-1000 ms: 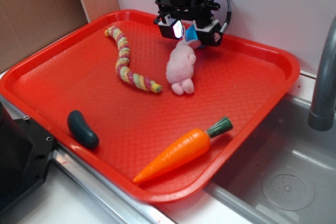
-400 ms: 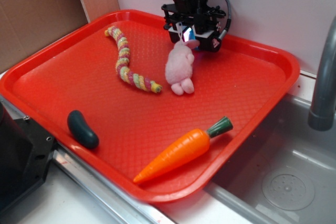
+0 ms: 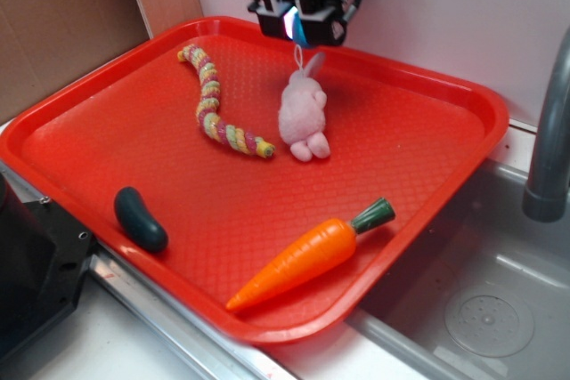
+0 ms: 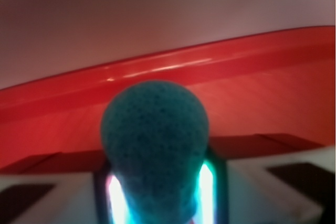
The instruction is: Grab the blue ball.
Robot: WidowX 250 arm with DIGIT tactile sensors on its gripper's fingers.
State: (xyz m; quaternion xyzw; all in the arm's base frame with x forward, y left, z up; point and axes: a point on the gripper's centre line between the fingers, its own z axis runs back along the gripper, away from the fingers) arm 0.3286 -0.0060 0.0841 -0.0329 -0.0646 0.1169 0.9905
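I see red tray [image 3: 427, 166] from outside camera. Left to right on it: dark green toy [image 3: 140, 218] near front edge, striped worm [image 3: 216, 111], pink bunny [image 3: 302, 116], orange carrot [image 3: 310, 254]. Gripper [image 3: 298, 22] hangs above tray's back rim, over bunny, not touching it. Only thin blue sliver shows between fingers there. Wrist camera shows more: blue ball [image 4: 154, 137] fills middle, squeezed between two glowing pads [image 4: 206, 192], off tray floor. Gripper clenched around blue ball.

gripper [image 3: 299, 24] | pointing down, raised at far rim | fingers [image 4: 209, 182] clamped on blue ball [image 4: 154, 145]
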